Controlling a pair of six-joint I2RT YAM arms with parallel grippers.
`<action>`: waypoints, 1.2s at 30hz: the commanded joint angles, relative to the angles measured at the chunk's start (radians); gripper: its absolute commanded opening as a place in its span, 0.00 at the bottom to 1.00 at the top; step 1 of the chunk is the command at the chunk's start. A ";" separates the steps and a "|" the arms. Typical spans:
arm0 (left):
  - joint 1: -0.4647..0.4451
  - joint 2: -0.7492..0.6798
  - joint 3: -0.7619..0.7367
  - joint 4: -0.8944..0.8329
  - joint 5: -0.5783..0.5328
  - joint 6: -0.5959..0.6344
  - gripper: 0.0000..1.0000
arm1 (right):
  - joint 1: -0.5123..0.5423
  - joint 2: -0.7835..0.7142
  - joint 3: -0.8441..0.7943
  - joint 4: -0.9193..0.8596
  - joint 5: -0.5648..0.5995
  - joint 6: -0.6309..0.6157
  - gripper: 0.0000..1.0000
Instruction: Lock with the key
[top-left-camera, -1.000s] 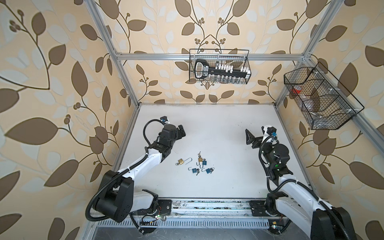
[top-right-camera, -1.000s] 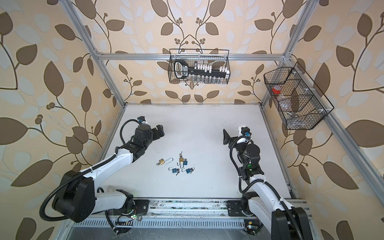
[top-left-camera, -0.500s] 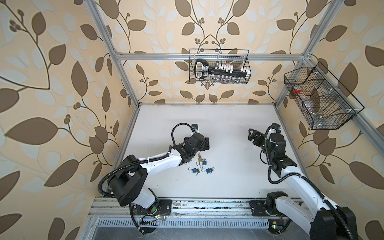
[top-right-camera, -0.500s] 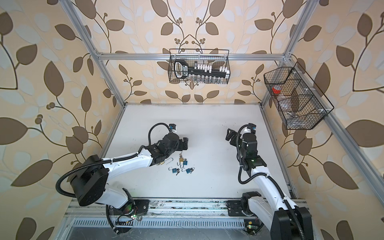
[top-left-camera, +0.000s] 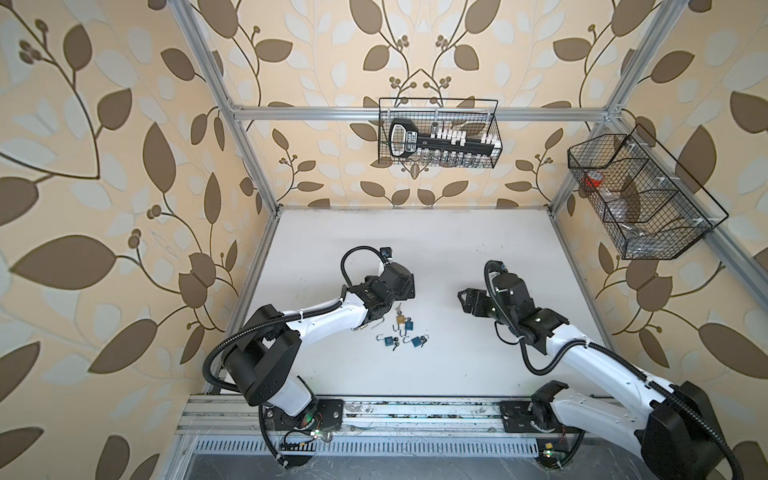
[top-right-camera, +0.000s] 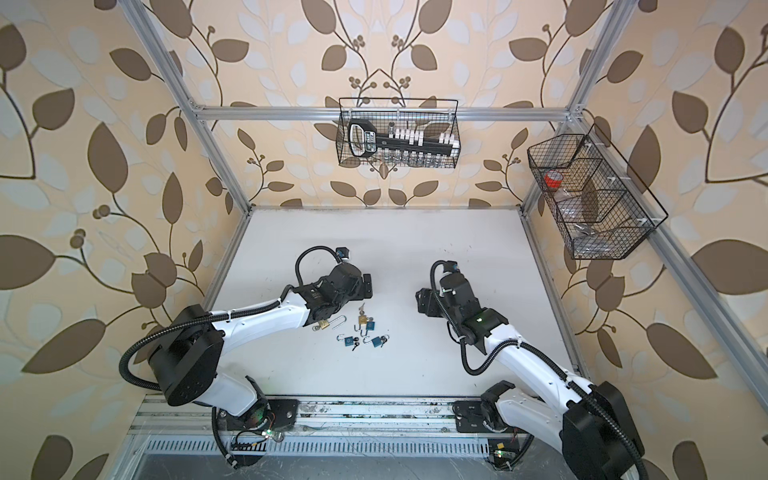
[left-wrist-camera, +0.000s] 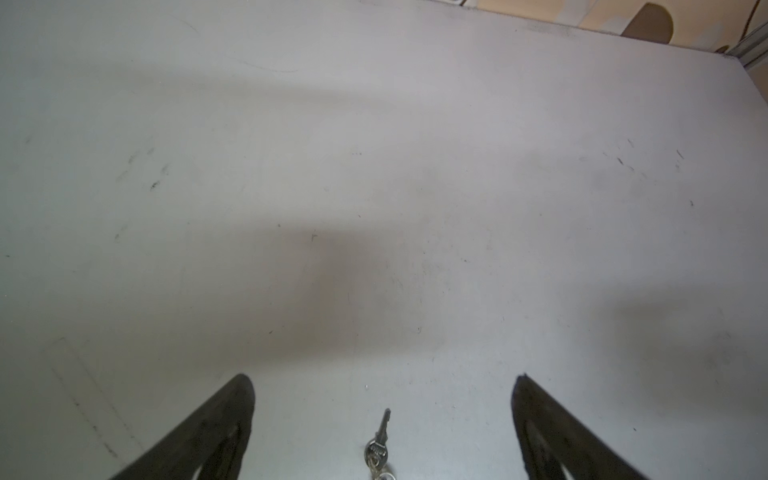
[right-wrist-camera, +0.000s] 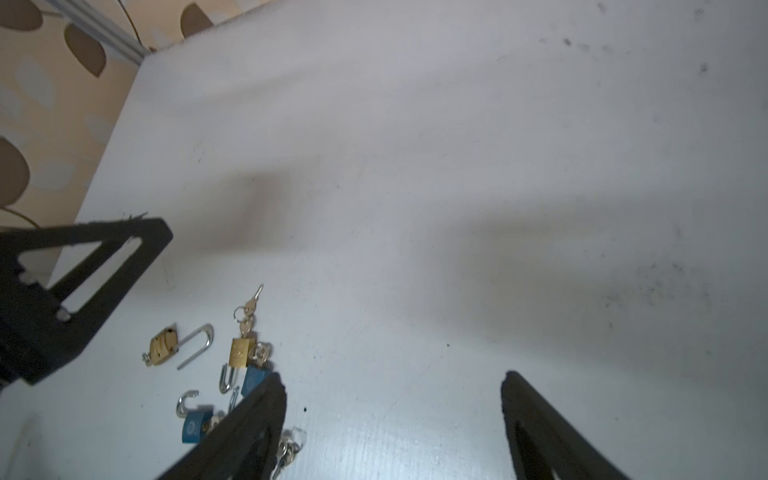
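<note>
White tabletop, leafy wallpaper walls all round. The padlocks sit in a little heap at about 6 o'clock from the tabletop's middle, shackles popped open. My left tool hangs at 12 o'clock of the heap, fingers spread wide, with one key lying on the tabletop between them, untouched. My right tool is off at 2 o'clock, spread too, gripping nothing.

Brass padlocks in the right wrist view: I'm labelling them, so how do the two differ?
The long-shackle padlock has a long narrow loop; the short-shackle padlock a stubby one. The long-shackle padlock lies apart; the short-shackle padlock lies right beside a blue padlock. Both are brass, shackles open.
</note>
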 joint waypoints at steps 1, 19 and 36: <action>0.061 -0.005 -0.042 0.076 0.144 -0.065 0.99 | 0.087 0.057 0.034 -0.078 0.061 -0.015 0.75; 0.261 -0.110 -0.232 0.281 0.361 -0.209 0.96 | 0.451 0.510 0.312 -0.082 0.121 0.002 0.44; 0.278 -0.182 -0.283 0.316 0.350 -0.217 0.92 | 0.434 0.517 0.331 -0.116 -0.204 -0.648 0.53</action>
